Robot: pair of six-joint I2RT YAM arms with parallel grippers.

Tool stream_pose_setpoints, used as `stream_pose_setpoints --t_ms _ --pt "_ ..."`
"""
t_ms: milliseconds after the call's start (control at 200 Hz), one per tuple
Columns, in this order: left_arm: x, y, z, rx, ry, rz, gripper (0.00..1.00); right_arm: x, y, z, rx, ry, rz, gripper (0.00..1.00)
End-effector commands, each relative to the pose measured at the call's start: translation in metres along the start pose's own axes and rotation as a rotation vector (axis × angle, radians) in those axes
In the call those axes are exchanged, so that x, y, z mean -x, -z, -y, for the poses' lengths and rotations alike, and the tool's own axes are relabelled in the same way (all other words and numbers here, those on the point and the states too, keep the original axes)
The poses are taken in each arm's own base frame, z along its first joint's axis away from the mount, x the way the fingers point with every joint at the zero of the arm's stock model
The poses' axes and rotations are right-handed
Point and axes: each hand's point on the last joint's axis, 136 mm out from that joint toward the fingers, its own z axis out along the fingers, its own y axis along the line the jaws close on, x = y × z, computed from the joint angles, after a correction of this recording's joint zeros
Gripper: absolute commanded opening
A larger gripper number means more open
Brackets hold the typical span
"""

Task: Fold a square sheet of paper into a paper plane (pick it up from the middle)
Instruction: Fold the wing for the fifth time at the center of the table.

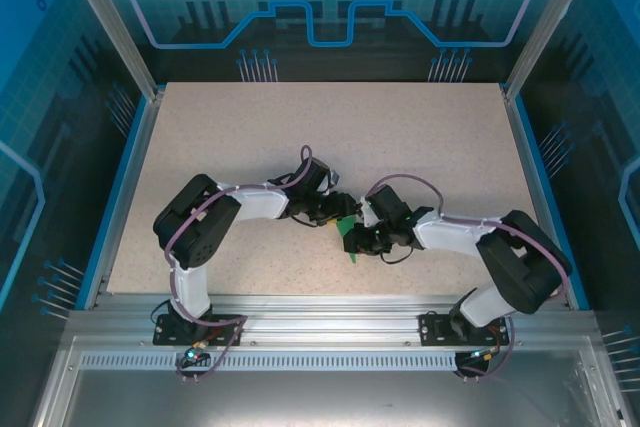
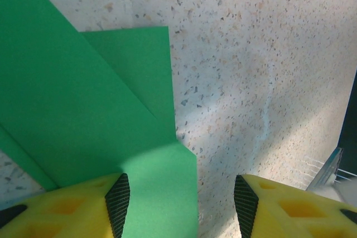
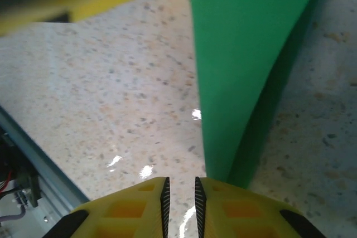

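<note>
Lying in overlapping bright-green folds, paper point(image 2: 83, 110) underlies the spread left hand point(image 2: 181, 199); right hand point(image 3: 180, 193) nearly pressed together.

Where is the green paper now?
In the top view, the green paper sits on the table between the left end effector and the right end effector.

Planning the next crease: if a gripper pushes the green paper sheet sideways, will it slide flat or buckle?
Probably buckles: the green paper sheet looks thin, and in the right wrist view part of it seems to curve up off the table, so likely floppy. Its folded layers lie flat, suggesting creases hold. The glossy table may let it slide.
</note>
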Motion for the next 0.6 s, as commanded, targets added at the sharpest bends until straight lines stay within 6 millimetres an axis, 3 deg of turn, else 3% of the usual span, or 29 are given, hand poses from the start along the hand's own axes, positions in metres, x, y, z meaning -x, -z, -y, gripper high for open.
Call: stream_pose_setpoints --t_ms 0,285,595 --pt "-0.006 -0.005 -0.008 0.037 0.015 -0.032 0.57 -0.012 -0.013 0.016 -0.033 -0.032 -0.045 0.2" --pt "0.009 0.002 0.003 0.018 -0.027 0.007 0.57 -0.048 -0.021 0.053 -0.098 -0.071 -0.105 0.16" --pt "0.054 0.009 -0.032 0.037 0.011 0.075 0.57 -0.054 -0.02 0.056 -0.085 -0.069 -0.125 0.16"
